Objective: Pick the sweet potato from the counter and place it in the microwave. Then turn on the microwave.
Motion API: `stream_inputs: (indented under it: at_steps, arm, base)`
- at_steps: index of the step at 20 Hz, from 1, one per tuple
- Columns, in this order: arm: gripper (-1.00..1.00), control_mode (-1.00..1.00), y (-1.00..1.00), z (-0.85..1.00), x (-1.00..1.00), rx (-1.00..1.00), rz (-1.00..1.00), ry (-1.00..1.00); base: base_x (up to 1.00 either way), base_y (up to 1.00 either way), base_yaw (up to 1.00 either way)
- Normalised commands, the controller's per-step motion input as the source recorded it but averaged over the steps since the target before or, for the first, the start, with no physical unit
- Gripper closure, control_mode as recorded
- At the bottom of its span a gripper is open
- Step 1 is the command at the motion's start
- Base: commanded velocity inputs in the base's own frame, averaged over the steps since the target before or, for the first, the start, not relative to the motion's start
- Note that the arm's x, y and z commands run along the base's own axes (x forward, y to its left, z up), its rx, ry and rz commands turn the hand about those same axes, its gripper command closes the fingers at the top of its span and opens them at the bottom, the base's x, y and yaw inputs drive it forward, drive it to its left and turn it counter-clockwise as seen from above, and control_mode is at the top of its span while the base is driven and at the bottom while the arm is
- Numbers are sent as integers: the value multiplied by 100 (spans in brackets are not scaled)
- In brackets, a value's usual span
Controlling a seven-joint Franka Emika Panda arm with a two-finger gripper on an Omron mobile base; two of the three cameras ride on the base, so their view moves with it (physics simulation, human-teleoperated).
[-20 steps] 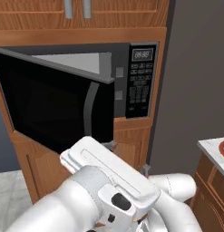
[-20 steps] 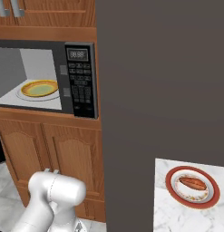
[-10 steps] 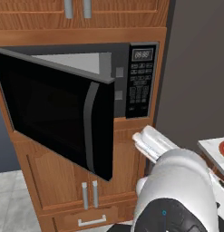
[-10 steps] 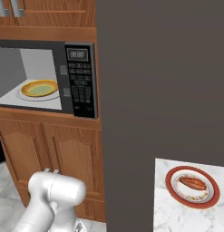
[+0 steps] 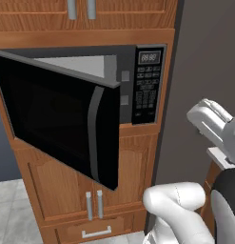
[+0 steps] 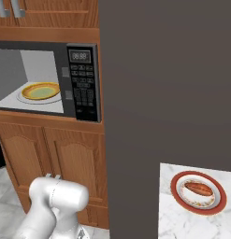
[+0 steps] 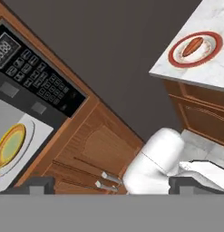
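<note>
The spread claw (image 7: 109, 186) hangs well apart from the sweet potato (image 7: 193, 46) (lying aslant on its plate (image 7: 177, 58)).

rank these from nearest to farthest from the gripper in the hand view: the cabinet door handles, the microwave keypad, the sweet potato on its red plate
1. The cabinet door handles, just above the open gripper, between its fingertips.
2. The microwave keypad, up in the upper left of the view.
3. The sweet potato, on the red plate on the counter, in the far upper right corner.
</note>
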Motion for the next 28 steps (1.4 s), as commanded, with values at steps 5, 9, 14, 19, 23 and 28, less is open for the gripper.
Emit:
stream_inputs:
  at_steps: [5, 9, 14, 19, 23, 28]
  arm:
    - [-100, -100, -28, 0, 65, 31, 25, 24]
    - [-100, -100, -2, -10, 59, 31, 29, 20]
    - [-100, -100, 3, -33, 64, 33, 31, 6]
    - [-100, -100, 9, -39, 73, 27, 30, 4]
    - [-100, -100, 26, -29, 58, 26, 30, 6]
    - [-100, -100, 55, -6, 14, 16, 25, 8]
  base:
    - [0, 0, 0]
    - [0, 0, 0]
    - [0, 0, 0]
    - [0, 0, 0]
    - [0, 0, 0]
    - [0, 0, 0]
